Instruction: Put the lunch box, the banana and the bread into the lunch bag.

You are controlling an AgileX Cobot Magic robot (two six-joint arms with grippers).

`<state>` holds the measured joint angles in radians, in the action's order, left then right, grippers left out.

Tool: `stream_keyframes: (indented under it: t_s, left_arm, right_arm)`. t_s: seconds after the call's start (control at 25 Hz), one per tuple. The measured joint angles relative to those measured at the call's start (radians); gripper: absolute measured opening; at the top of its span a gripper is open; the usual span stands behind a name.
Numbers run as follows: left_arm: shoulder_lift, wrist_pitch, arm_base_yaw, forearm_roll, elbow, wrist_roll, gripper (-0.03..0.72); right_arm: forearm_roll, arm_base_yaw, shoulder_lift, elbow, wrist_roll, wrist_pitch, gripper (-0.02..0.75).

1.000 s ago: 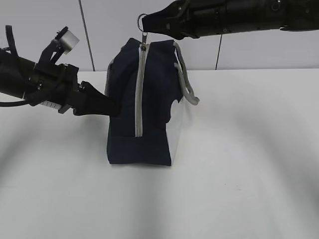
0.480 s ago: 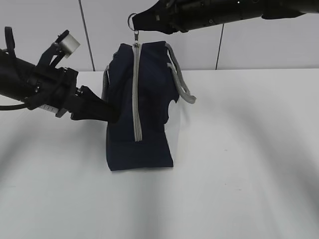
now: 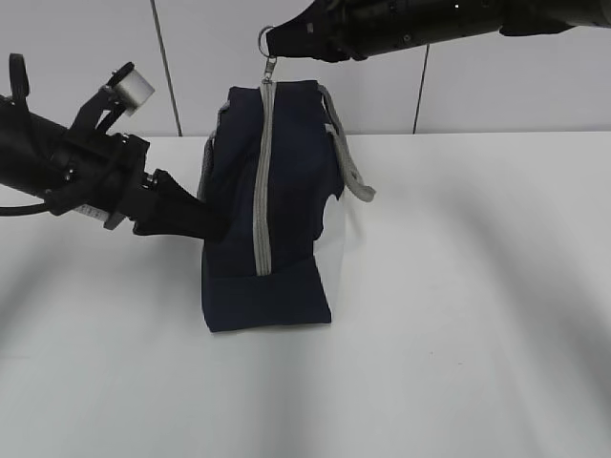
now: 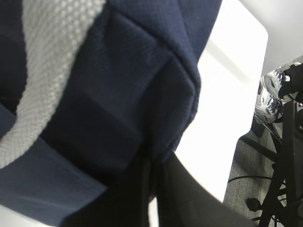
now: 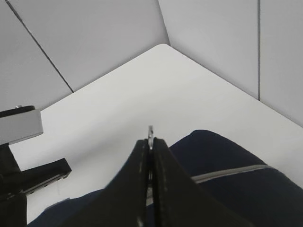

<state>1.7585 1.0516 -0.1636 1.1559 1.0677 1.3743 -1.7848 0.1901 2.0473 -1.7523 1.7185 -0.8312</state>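
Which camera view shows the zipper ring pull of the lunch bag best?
The exterior view: the ring pull stands clear above the lunch bag, held by the right gripper. The right wrist view shows only its edge between shut jaws; the left wrist view shows none.

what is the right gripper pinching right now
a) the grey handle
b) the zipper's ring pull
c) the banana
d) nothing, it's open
b: the right gripper is shut on the ring pull above the top of the lunch bag, with the grey handle hanging free on the bag's side.
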Motion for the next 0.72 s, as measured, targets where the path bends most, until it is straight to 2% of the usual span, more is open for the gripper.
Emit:
stream_keyframes:
  t_s: [0.32, 0.72]
  left_arm:
    - [0.000, 0.023, 0.000, -0.022, 0.000, -0.004, 0.003]
    - [0.000, 0.045, 0.000, -0.044, 0.000, -0.007, 0.003]
  right_arm:
    - [0.000, -0.004, 0.044, -0.034, 0.007, 0.012, -0.016]
    - [0.017, -0.004, 0.171, -0.186, 0.046, 0.012, -0.016]
